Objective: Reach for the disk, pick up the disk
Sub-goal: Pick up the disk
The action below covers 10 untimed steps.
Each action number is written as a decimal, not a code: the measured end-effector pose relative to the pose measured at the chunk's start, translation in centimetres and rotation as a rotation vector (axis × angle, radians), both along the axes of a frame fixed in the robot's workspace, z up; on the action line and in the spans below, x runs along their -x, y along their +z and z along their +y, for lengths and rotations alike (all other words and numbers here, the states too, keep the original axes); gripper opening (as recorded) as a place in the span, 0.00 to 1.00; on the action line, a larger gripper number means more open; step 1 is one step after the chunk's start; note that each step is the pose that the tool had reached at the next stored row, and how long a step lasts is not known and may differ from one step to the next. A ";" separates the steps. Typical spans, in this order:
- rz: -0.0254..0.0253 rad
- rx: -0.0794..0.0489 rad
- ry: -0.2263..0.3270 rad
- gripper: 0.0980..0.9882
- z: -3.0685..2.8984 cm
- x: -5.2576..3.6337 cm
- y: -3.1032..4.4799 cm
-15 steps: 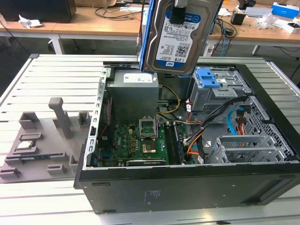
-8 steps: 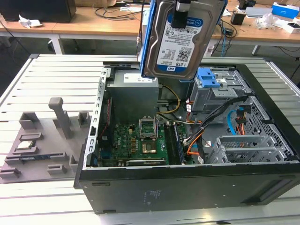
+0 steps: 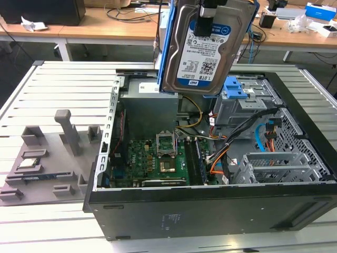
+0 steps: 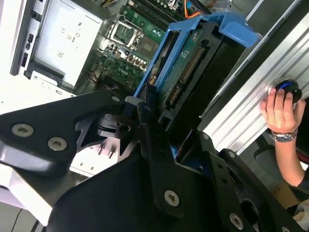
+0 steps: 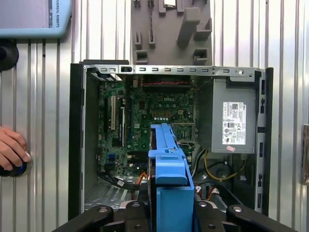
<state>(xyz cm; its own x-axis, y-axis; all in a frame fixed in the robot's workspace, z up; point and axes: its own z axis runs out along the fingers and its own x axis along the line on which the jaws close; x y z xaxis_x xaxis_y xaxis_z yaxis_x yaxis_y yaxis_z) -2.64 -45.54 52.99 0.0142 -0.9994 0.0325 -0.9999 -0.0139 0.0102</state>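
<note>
The disk (image 3: 205,47), a flat silver metal hard drive with a white-and-blue label and a blue plastic bracket along its edges, hangs on edge directly beneath the black gripper (image 3: 206,11), whose fingers are clamped on its upper edge, so the pick looks done. Below it lies the open black computer case (image 3: 210,205), its green motherboard (image 3: 152,161) and the grey metal drive cage (image 3: 247,108) well apart from the lifted disk, judged clear of snags. A person's hand (image 4: 281,110) rests on a dark knob beside the case.
</note>
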 end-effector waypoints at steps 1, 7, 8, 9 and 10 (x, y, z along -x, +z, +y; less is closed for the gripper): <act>0.0001 0.000 0.000 0.30 -0.29 0.00 0.00; 0.0001 0.000 0.000 0.30 -1.31 0.00 -0.03; 0.0001 0.000 0.000 0.30 -1.51 0.00 -0.04; 0.0001 0.000 0.000 0.30 -1.92 0.00 -0.05; 0.0001 0.000 0.000 0.30 -2.23 0.00 -0.05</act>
<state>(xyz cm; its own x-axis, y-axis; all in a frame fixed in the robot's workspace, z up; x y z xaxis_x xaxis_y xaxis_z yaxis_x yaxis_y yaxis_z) -2.64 -47.77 52.94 0.0142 -0.9994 0.0326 -0.9999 -0.0139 0.0103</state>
